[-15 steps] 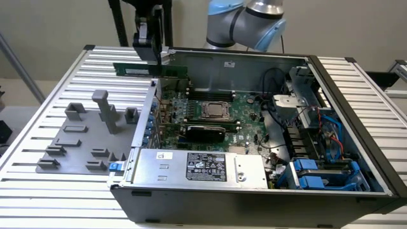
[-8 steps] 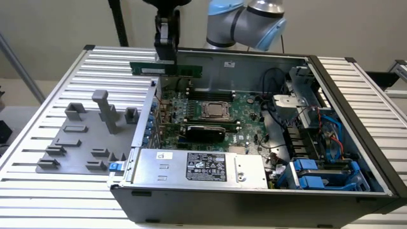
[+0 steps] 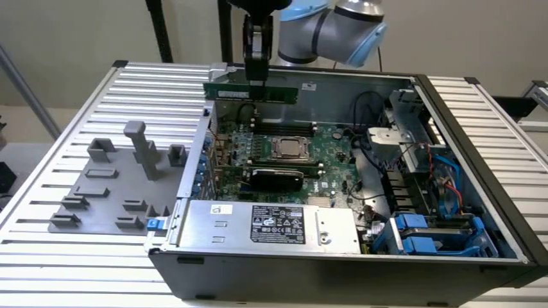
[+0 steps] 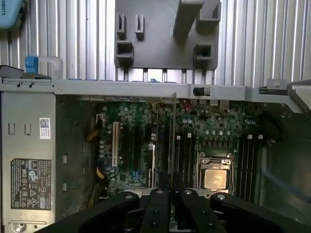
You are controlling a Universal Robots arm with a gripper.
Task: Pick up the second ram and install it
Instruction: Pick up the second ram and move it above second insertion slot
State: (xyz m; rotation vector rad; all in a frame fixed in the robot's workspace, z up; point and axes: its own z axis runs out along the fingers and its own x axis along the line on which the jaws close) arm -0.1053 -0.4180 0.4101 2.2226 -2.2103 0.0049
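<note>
The second ram (image 3: 278, 94), clamped in my gripper (image 3: 256, 80) above the motherboard (image 3: 330, 153), should stay level and parallel to the slots (image 4: 250, 160).

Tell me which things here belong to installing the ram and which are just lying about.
Job: ram; fingers shut on it; slots.
Lying about: gray fixture; power supply; CPU; blue drive bays.

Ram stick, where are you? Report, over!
Pincer shut on the ram stick. Stick held level above the open case, not yet slotted. Nothing in its way.
</note>
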